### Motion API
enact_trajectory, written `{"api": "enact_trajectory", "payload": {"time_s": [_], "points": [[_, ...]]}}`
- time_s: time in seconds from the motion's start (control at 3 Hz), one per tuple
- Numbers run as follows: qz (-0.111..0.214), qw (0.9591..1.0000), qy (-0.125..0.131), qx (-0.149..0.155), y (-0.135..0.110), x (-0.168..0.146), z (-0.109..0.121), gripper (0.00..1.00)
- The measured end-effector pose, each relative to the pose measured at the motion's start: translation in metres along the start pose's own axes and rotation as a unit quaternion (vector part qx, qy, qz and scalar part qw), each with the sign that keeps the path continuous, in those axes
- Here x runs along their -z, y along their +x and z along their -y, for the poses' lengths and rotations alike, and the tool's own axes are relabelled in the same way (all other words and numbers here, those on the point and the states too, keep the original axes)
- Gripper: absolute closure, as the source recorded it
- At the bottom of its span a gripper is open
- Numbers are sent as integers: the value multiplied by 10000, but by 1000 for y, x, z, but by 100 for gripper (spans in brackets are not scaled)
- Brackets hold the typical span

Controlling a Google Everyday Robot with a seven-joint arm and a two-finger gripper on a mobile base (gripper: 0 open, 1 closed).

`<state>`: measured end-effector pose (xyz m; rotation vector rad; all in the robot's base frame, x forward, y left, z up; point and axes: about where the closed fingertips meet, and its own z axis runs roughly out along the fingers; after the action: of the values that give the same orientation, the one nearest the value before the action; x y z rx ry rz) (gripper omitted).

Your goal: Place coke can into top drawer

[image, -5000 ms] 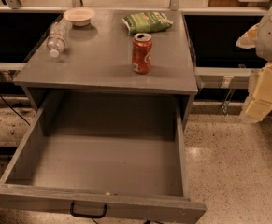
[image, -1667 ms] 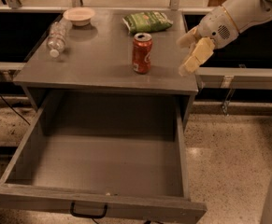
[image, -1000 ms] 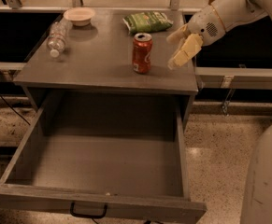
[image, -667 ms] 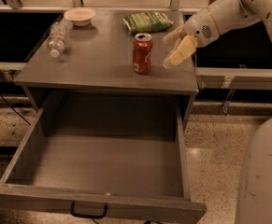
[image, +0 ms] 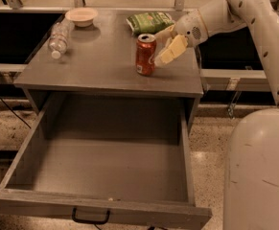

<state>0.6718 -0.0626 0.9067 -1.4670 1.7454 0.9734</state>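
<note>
The red coke can stands upright on the grey cabinet top, right of centre. My gripper reaches in from the upper right, just right of the can and level with it, its cream fingers spread open with nothing between them. The near finger is close to the can's right side; contact does not show. The top drawer is pulled fully out below the cabinet top, empty inside, with a small black handle on its front panel.
A clear plastic bottle lies at the top's left. A white bowl sits at the back left. A green snack bag lies behind the can. My white arm and base fill the right side. Speckled floor around.
My arm has come in from the right side and the gripper has moved left along the cabinet top to just beside the can. The can and drawer have not moved.
</note>
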Motion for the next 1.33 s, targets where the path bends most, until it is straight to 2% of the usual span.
{"api": "enact_trajectory", "payload": {"time_s": [0.33,1.0,1.33], "points": [[1,10000,-1,0,0,0,0,0],[438,9985,-230,231,-29,-29,28,0],[494,9983,-244,210,-28,-31,29,0]]}}
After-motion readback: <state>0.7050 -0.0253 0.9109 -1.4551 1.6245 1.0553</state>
